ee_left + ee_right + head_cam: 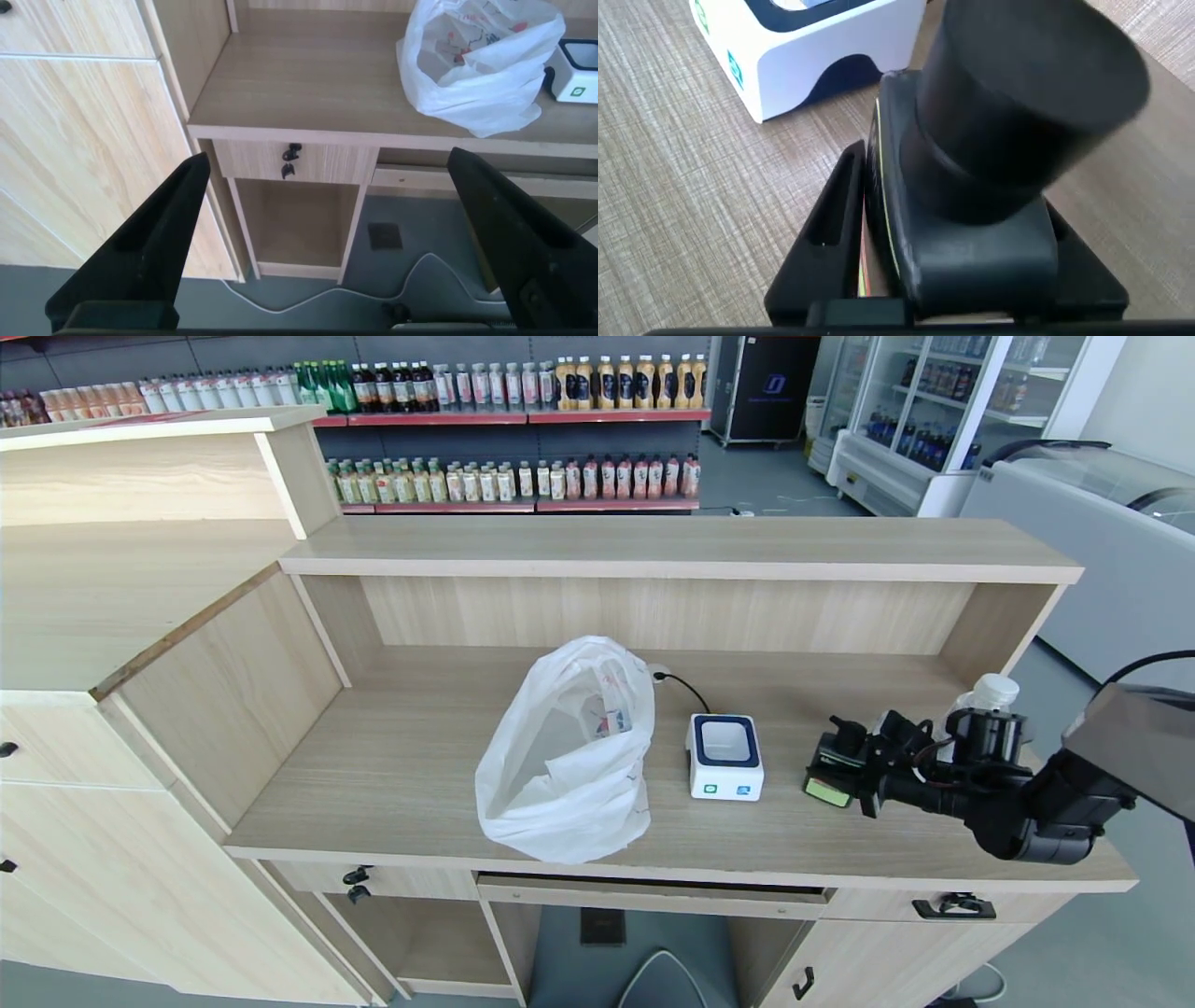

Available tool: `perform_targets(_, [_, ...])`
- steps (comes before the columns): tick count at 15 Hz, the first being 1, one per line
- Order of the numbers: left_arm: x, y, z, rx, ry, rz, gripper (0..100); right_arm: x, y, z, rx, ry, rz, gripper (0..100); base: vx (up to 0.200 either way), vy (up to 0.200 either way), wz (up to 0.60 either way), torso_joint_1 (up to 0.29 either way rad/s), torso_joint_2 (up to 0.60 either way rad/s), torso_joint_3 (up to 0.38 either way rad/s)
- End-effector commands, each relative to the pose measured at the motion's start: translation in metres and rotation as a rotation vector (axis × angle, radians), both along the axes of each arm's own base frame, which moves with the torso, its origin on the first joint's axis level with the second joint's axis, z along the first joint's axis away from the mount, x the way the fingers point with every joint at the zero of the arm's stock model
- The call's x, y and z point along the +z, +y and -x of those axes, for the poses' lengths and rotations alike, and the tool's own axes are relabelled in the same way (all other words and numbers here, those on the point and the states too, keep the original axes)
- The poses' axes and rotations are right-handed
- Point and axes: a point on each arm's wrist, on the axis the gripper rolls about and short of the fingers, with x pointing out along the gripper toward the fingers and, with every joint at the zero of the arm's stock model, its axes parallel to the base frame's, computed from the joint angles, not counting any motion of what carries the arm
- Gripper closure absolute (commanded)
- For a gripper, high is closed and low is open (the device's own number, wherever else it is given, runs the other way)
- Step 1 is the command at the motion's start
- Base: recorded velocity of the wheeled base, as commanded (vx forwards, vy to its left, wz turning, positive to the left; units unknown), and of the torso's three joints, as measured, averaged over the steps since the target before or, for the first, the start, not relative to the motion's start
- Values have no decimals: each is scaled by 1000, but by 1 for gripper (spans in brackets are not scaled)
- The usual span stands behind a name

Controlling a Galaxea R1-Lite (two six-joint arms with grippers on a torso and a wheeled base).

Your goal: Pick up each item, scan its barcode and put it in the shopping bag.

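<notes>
Showing the checkout counter partway through the task. Right gripper: fingers closing on the sides of a dark container with a broad black cap, low over the counter just to the right of the scanner. Whether the container is lifted clear of the wood cannot be told. Left gripper: jaws spread wide with nothing between them, hanging above counter height, out to the left of the shopping bag. The bag stands open-mouthed just left of the scanner. A printed packet is visible through its film, so at least one item appears already bagged. Judged remaining: scan and bag the dark container, then the white-capped bottle standing behind the right arm.
</notes>
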Motion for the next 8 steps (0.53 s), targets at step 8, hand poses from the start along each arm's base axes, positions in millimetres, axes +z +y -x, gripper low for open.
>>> perform_targets(8, [0, 0, 0, 0, 0, -2, 0, 158, -32, 78, -112, -349, 82, 100, 0, 0, 0, 0, 0, 0])
